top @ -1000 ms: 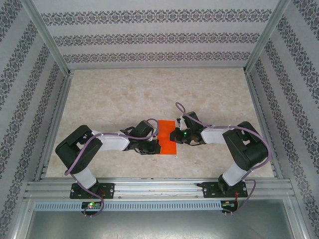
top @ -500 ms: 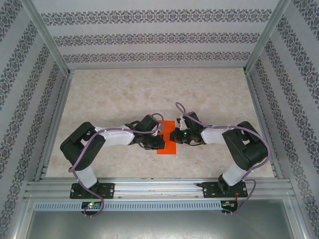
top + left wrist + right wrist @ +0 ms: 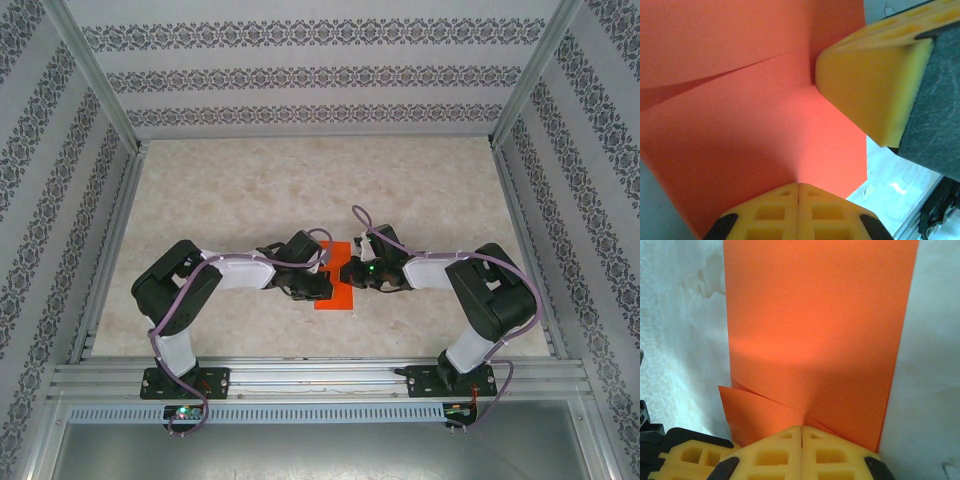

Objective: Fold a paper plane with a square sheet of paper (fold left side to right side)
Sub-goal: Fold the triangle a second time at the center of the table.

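The square sheet of paper (image 3: 815,330) is bright orange-red; the fingers (image 3: 765,455) are yellow (black at the edges). The table (image 3: 250,190) is marbled beige, the walls (image 3: 320,75) white with dark ornamental stripes.

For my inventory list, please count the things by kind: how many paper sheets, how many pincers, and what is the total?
square sheet of paper: 1
pincers: 2 (left pincer, right pincer)
Total: 3
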Robot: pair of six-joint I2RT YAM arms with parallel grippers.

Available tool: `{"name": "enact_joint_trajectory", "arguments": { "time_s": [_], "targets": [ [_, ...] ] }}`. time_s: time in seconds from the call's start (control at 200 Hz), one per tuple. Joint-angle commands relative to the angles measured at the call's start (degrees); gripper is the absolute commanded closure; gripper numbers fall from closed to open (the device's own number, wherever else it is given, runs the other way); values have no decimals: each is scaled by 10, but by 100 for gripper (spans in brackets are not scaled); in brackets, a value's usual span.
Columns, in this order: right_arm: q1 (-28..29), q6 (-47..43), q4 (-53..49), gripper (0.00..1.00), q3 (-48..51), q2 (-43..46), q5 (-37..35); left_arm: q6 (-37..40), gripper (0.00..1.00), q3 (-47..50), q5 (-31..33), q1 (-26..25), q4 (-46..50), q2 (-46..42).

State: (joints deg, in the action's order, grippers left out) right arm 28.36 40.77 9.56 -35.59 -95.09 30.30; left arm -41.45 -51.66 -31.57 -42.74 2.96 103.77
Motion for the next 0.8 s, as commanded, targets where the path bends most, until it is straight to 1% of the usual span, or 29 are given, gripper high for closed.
{"name": "enact_joint_trajectory", "arguments": {
  "time_s": [0.0, 0.15, 0.48, 0.794],
  "targets": [
    [0, -9, -49, 100, 20, -30, -37, -7, 100, 42, 3, -1, -1, 0],
    [-5, -14, -54, 100, 19, -33, -37, -24, 100, 86, 0, -2, -23, -18],
    [-24, -32, -68, 100, 13, -42, -32, -42, 100, 160, 8, -4, -22, -75],
    [-27, -34, -71, 100, -3, -34, -13, -49, 100, 198, 31, -5, -4, -129]
  ]
}}
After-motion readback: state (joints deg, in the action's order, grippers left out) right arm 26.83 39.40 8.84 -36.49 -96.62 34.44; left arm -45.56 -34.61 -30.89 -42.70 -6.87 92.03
